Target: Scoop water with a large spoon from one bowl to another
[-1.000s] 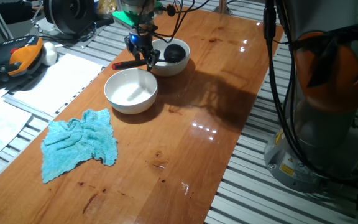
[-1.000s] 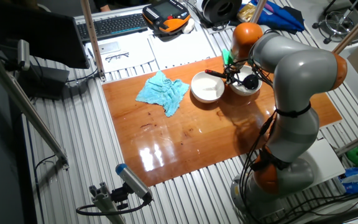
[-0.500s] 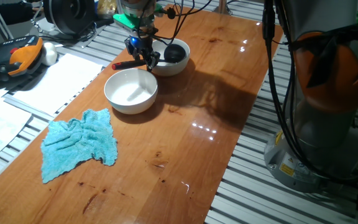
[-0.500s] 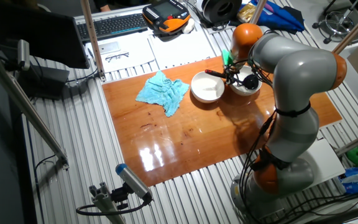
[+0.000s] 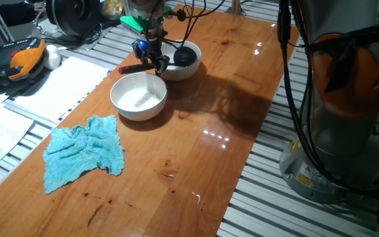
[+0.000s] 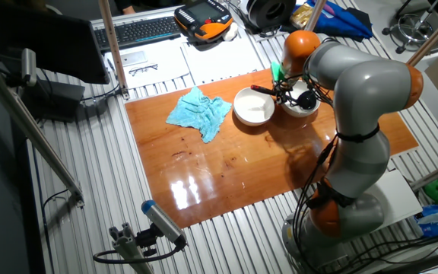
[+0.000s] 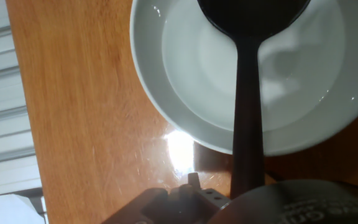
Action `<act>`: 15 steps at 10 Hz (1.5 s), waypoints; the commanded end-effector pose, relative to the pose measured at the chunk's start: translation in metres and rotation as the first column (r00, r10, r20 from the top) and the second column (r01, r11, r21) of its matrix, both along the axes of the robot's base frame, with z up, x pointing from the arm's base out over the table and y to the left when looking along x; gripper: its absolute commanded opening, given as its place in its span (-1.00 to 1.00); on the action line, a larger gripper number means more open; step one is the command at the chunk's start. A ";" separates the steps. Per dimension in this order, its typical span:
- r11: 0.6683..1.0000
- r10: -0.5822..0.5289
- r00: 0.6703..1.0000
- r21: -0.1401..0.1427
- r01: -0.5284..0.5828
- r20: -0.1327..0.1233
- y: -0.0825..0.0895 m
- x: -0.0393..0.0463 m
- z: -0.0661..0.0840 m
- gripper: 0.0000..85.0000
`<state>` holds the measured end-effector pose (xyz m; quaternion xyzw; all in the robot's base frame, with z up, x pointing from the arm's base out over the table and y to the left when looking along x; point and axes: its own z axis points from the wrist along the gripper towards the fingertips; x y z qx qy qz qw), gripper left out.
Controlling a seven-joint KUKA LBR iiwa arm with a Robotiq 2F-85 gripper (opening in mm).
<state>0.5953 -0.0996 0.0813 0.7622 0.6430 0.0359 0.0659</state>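
gripper (image 5: 154, 60): clamped on black ladle (image 5: 176, 58) handle | ladle cup: ahead of fingers, inside smaller white bowl (image 5: 191, 68), over water (image 7: 303, 81) | larger white bowl (image 5: 138, 96): just beside gripper | blue cloth (image 5: 84, 153): well apart

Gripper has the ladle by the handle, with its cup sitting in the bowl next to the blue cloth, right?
Not quite. The gripper holds the ladle by its handle, but the cup sits in the far bowl, not the bowl beside the blue cloth. Both fixed views show it.

Bare table (image 5: 229, 99) right of bowls (image 5: 138, 96); cloth (image 5: 84, 153) left.
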 end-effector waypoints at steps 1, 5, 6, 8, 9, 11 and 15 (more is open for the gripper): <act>1.000 0.002 1.000 0.000 -0.002 0.000 0.000 0.0001 0.000 0.20; 1.000 0.009 1.000 0.005 -0.009 -0.017 0.001 0.0012 -0.003 0.20; 1.000 0.007 1.000 0.005 -0.007 -0.023 0.001 0.0011 -0.004 0.20; 1.000 0.006 0.999 0.005 -0.006 -0.035 0.002 0.0007 -0.006 -0.20; 1.000 0.008 0.999 0.007 -0.007 -0.037 0.002 0.0005 -0.008 -0.20; 1.000 0.009 0.999 0.009 -0.009 -0.037 0.002 0.0004 -0.010 -0.20; 1.000 0.021 0.999 0.008 -0.021 -0.038 0.002 -0.0004 -0.009 -0.20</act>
